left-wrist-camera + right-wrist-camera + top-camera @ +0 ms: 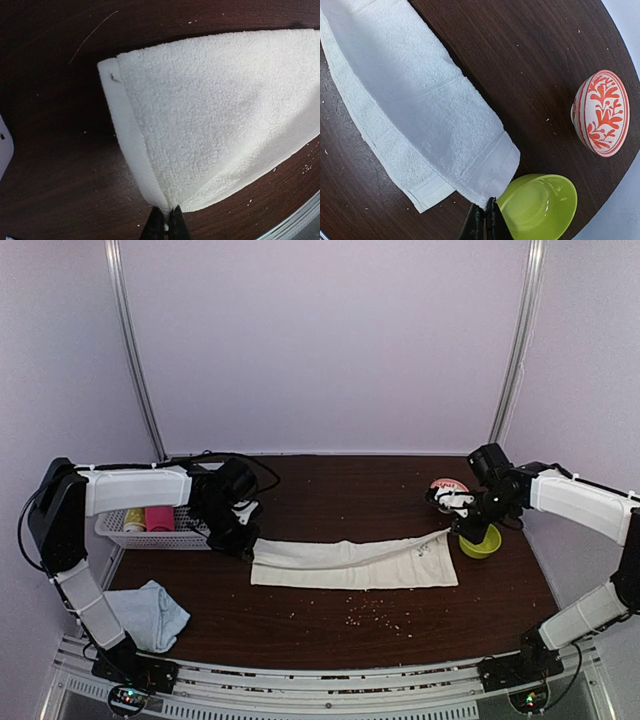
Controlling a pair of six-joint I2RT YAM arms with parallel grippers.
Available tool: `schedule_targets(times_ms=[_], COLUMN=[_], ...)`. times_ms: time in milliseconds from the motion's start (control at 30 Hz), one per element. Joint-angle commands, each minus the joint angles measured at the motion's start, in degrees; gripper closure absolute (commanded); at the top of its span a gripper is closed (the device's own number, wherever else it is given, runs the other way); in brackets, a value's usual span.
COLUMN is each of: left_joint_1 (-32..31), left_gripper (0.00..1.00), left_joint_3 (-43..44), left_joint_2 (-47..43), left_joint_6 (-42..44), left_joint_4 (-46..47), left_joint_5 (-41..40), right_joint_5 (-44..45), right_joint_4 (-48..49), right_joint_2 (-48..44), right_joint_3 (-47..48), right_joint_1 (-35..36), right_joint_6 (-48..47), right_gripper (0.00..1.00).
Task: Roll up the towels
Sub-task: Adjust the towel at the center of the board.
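The cream-white towel (355, 562) lies stretched out lengthwise across the middle of the dark table, folded along its length. My left gripper (247, 543) is shut on its left end; in the left wrist view the fingertips (175, 220) pinch the towel's edge (210, 130). My right gripper (456, 527) is shut on the towel's right end, lifting that corner a little; in the right wrist view it (485, 220) pinches the hem (485, 175). The pale blue towel (150, 612) lies crumpled at the front left.
A lime green bowl (481, 542) sits right by my right gripper, also in the right wrist view (540, 205). A red-and-white patterned bowl (449, 486) stands behind it. A white basket (115, 532) at the left holds a yellow and a pink cloth roll. Crumbs dot the table front.
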Motion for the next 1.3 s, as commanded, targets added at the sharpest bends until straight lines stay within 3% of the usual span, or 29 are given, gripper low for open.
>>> schedule_targets(times_ms=[0, 267, 633, 900, 1167, 1267], left_joint_1=[-0.03, -0.03, -0.03, 0.01, -0.03, -0.03], left_gripper=[1.0, 1.0, 1.0, 1.0, 1.0, 1.0], left_joint_3=[0.13, -2.59, -5.27, -6.04, -5.86, -5.42], left_joint_2=[-1.83, -0.18, 2.82, 3.83, 4.86, 4.93], left_joint_6=[1.07, 1.75, 1.95, 2.32, 2.74, 2.8], left_joint_4=[-0.64, 1.29, 4.96, 5.93, 6.27, 5.92], left_joint_5=[-0.23, 1.42, 3.5, 2.94, 2.4, 1.71], right_joint_5=[-1.6, -4.94, -8.31, -11.25, -7.86, -2.48], right_joint_4=[-0.94, -2.73, -2.94, -8.58, -13.55, -11.87], right_joint_2=[-2.81, -5.86, -3.35, -4.21, -5.18, -5.34], right_joint_3=[-3.46, -10.16, -15.41, -14.28, -7.7, -2.8], right_joint_1=[-0.24, -0.26, -0.05, 4.15, 6.0, 5.72], right_joint_6=[-1.76, -8.26, -13.0, -14.86, -11.96, -9.62], right_gripper=[1.0, 1.0, 1.0, 0.98, 1.0, 1.0])
